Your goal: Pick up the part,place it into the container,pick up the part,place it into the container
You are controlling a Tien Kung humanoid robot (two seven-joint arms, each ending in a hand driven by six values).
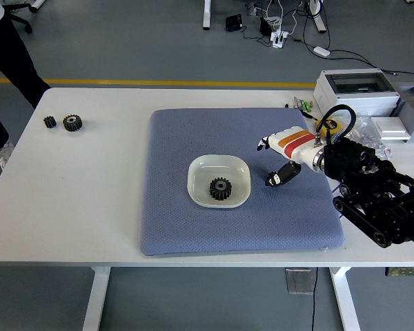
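Head view: black gear (220, 189) lying flat in the white dish (219, 181), at the centre of the blue-grey mat (193, 227), so one placement looks done. Right hand (284, 156) hovering over the mat just right of the dish, clear of its rim, white back with red and orange bands turned up, fingers loosely spread toward the dish and thumb hanging down, gripping nothing that can be made out. A small dark shape under the thumb, possibly a second part on the mat, too hidden to tell. Black forearm reaching in from the lower right, wrist bent so the palm faces down and left. Two more black gears, a small one (50, 121) and a larger one (72, 123), set side by side near the far left corner of the white table (69, 207), well apart from the hand. Left arm out of sight. Partly seen person (3, 62) at the far left edge, hands not over the table.
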